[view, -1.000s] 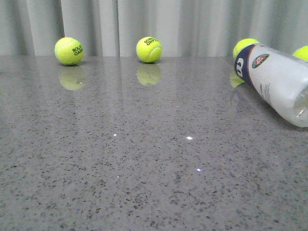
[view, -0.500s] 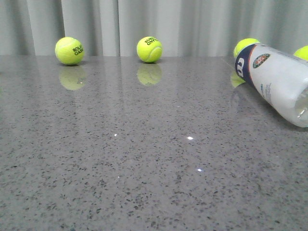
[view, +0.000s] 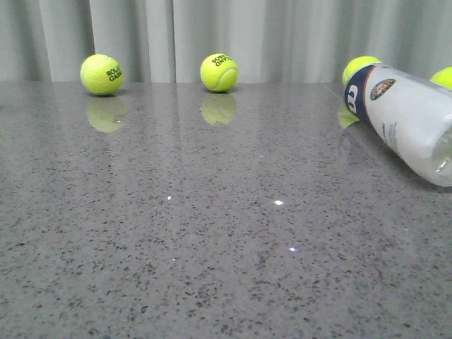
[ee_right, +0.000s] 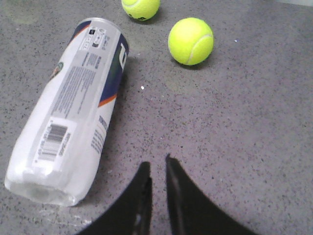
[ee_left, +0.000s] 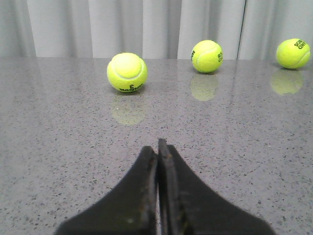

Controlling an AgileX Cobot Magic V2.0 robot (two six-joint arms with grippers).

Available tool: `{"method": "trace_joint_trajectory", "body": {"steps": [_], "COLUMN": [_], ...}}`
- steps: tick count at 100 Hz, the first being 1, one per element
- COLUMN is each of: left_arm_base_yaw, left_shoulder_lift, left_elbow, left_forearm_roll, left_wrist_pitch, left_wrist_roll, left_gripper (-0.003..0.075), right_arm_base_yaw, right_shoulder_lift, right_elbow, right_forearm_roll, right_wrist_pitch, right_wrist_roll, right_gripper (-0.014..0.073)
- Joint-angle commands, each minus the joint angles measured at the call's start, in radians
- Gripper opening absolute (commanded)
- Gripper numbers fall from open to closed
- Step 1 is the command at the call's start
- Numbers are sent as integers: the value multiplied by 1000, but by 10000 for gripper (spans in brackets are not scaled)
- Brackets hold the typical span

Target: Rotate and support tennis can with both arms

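Observation:
The tennis can (view: 406,120) lies on its side at the right of the grey speckled table (view: 212,233), its navy end toward the curtain. In the right wrist view the can (ee_right: 73,112) lies just beside my right gripper (ee_right: 156,164), apart from it, its clear end nearest the fingers. The right fingers stand a narrow gap apart with nothing between them. My left gripper (ee_left: 158,145) is shut and empty, low over bare table; the can does not show in its view. Neither arm shows in the front view.
Yellow-green tennis balls sit along the back by the curtain: one at far left (view: 102,74), one at centre (view: 219,72), two behind the can (view: 360,66) (view: 443,76). Three balls lie ahead of the left gripper, the nearest (ee_left: 127,72). Two lie beyond the right gripper (ee_right: 190,41) (ee_right: 141,7).

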Motion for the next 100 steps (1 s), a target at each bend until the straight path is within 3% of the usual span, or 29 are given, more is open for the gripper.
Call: {"method": "trace_joint_trajectory", "body": {"steps": [1,6,13,23,59,77,100], "left_arm_base_yaw": [-5,-5,-5,-5,-5,-5,-5], "left_shoulder_lift": [-32,-32,-32,-32,-32,-32,-32], "left_elbow": [43,43,43,43,43,43,43], "left_forearm_roll": [-1,-1,-1,-1,-1,-1,-1], "left_wrist_pitch": [-78,-78,-78,-78,-78,-78,-78], "left_wrist_roll": [-9,-9,-9,-9,-9,-9,-9], "left_gripper": [-19,-18,-18,-19,-18,-18,-18], "right_arm_base_yaw": [3,3,3,3,3,3,3], "right_shoulder_lift": [76,115,167,260,637,805,961], "right_elbow": [-99,-138,-194,-287,-586,-666,-737], "right_forearm_roll": [-6,-4,10,98,379,470,492], "right_wrist_pitch": [-45,-39,-17,62,385,419,450], "right_wrist_roll": [-2,-2,-2,-2,-2,-2,-2], "right_gripper": [358,525,669,633,631,631,631]}}
